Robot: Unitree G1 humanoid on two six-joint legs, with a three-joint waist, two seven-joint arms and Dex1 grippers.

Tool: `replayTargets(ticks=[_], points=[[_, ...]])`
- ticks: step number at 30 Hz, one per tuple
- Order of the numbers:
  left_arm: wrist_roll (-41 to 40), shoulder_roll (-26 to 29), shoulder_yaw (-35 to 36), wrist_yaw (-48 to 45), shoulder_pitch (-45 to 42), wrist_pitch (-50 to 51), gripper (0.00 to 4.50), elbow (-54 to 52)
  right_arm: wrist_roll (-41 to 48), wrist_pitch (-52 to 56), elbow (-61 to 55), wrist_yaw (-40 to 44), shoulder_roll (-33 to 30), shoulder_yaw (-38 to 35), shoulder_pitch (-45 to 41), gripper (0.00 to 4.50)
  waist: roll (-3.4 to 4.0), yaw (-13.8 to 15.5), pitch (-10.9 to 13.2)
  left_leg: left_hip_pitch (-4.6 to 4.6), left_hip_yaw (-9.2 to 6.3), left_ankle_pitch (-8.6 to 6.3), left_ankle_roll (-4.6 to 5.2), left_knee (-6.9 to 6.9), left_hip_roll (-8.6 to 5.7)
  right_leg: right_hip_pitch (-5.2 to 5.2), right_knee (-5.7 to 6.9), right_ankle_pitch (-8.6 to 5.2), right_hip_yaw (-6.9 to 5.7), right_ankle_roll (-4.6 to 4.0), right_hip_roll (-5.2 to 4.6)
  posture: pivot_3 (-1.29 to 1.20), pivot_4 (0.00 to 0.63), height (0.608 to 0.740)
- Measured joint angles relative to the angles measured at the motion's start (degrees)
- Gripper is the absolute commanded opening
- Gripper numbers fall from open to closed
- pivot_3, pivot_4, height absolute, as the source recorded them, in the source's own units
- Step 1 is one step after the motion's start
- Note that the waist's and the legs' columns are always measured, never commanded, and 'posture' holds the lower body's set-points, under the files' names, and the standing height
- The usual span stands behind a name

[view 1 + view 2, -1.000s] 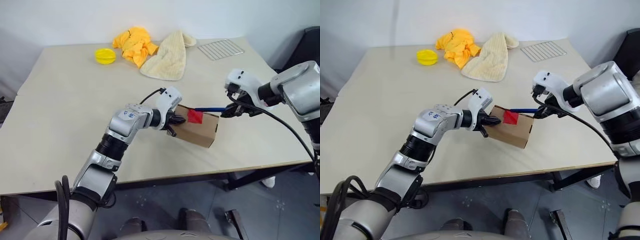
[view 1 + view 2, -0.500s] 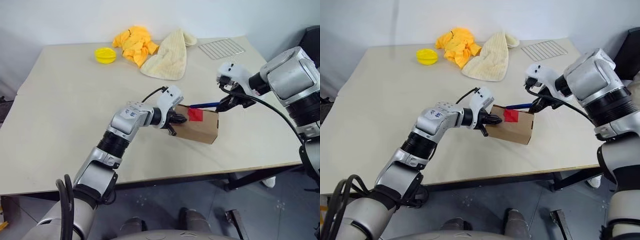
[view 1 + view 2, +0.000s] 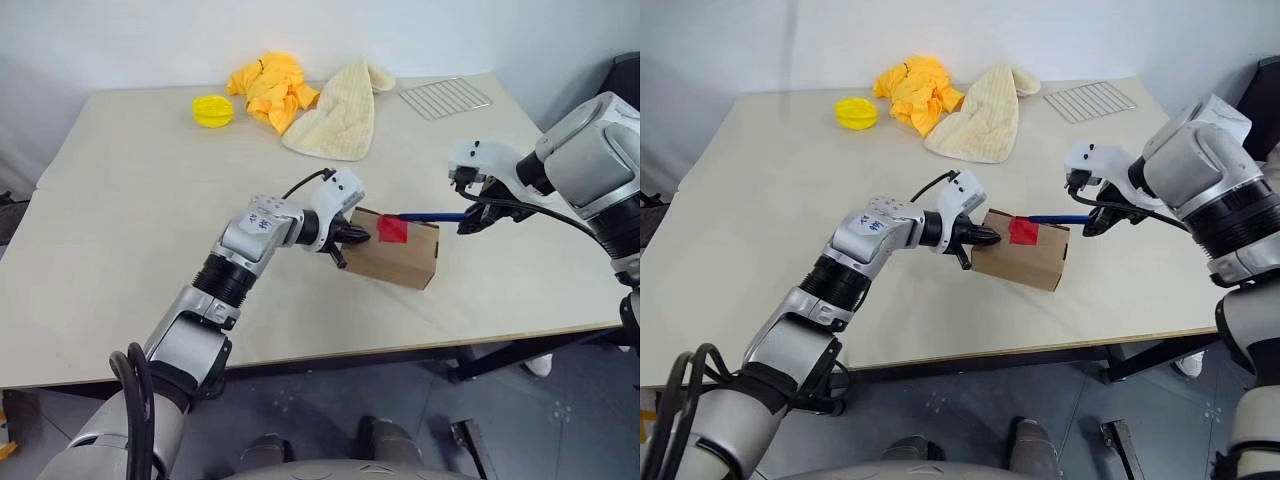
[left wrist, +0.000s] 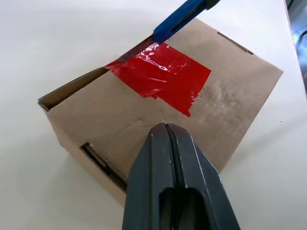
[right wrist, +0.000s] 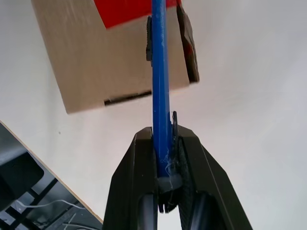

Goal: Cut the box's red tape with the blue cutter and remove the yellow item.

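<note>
Red tape (image 4: pixel 160 76) sits on top of the box (image 3: pixel 400 258) across the flap seam, and the blue cutter (image 3: pixel 432 215), pinched in the right tool (image 3: pixel 470 222), lies nearly level with its long axis running from that tool toward the tape, its tip at the tape's edge by the seam. Left tool (image 3: pixel 343 243), fingers pressed together on nothing, rests against the box's opposite end, and bare worktop (image 3: pixel 150 200) surrounds the box, its front edge nearby.
</note>
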Motion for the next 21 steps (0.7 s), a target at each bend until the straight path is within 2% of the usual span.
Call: replayTargets(ticks=[10,14,18,21], points=[[1.1,0.0,0.3,0.0,-0.6,-1.5,0.0,2.0,-1.8,-2.4,5.3,0.0,3.2,-0.8,-1.2,0.15,0.0,-0.1,0.0,0.04,0.01,0.0,0.0,0.03,0.0,0.01,0.08,0.0,0.02,0.0,0.0,0.0,0.15,0.74],[2.3,-0.1,-0.1,-0.7,-0.5,-2.8,0.0,1.9,-1.5,-2.0,5.1,-0.2,4.6,-3.4,-1.5,0.15,0.02,-0.1,0.0,0.02,0.01,0.0,0.0,0.03,0.01,-0.01,0.08,0.0,0.01,0.0,0.0,0.0,0.15,0.74],[3.0,-0.2,-0.4,-1.4,-0.5,-4.0,0.0,1.6,0.0,0.1,3.3,-1.6,5.1,-8.2,-1.6,0.15,0.04,0.0,0.0,-0.06,0.01,0.0,0.0,0.02,0.0,-0.06,0.02,0.0,0.0,0.0,0.0,0.0,0.15,0.74],[3.1,-0.2,-0.1,-1.6,-0.4,-4.0,0.0,1.1,2.1,1.8,-0.2,-5.9,5.0,-15.8,-0.1,0.15,0.05,0.0,0.0,-0.1,-0.01,0.0,0.0,-0.01,0.01,-0.08,-0.01,0.0,-0.03,0.0,0.0,0.0,0.15,0.74]])
